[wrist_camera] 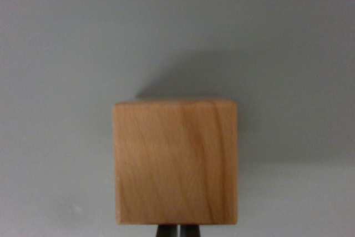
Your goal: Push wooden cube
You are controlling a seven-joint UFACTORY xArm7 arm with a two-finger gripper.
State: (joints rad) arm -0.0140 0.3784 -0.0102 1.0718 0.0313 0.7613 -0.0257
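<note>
A plain, pale grey surface [66,54] fills the wrist view from edge to edge; no border of it is seen, and open room is observed to the left, right and far side of the block. The wooden cube [176,162] is placed at the near centre of the view, squarely aligned, its grain running diagonally. A soft shadow is cast beyond its far edge. No brand, label or writing is seen on the visible face. The gripper [177,230] is seen only as two dark fingertips [165,231] at the near edge, drawn close together with a thin gap, just beside the cube's near face; contact cannot be confirmed, and nothing is grasped.
</note>
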